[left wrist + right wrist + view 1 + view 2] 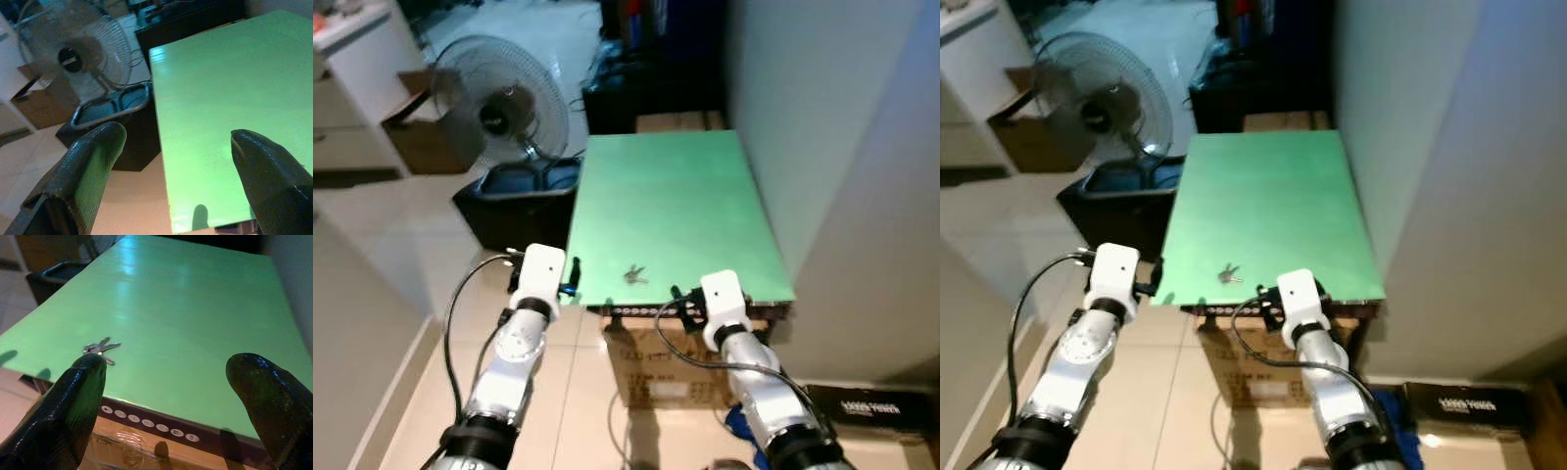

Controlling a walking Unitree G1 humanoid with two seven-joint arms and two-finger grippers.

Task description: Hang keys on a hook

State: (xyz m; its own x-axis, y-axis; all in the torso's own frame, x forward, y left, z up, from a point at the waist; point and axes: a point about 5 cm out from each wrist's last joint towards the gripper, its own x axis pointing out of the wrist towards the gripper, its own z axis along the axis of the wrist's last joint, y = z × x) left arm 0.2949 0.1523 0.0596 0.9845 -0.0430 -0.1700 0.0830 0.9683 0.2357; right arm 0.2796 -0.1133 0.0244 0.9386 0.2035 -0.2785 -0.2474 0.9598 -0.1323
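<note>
Near the front edge of the green tabletop (675,196), a little toward its left corner, lies a small bunch of keys (634,275), flat on the surface and touched by nothing. The rest of the green surface around them is bare.

Just in front of that edge, the right end effector (164,382) is held above the level of the tabletop, its two black fingers spread wide apart with nothing between them; in the right wrist view the keys sit just beyond one fingertip, not in contact. The left end effector (176,147) hovers off the front left corner of the tabletop, also spread open and gripping nothing, with the green edge running between its fingers in the left wrist view.

Under the front edge of the tabletop stands a cardboard box (661,377). To the left of the tabletop a dark bin (524,191) sits on the tiled floor (372,225), and a standing fan (499,103) rises just behind it. A pale wall (842,147) runs along the right edge of the tabletop. A black box with white lettering (871,406) lies on the floor at the right, near the right arm.
</note>
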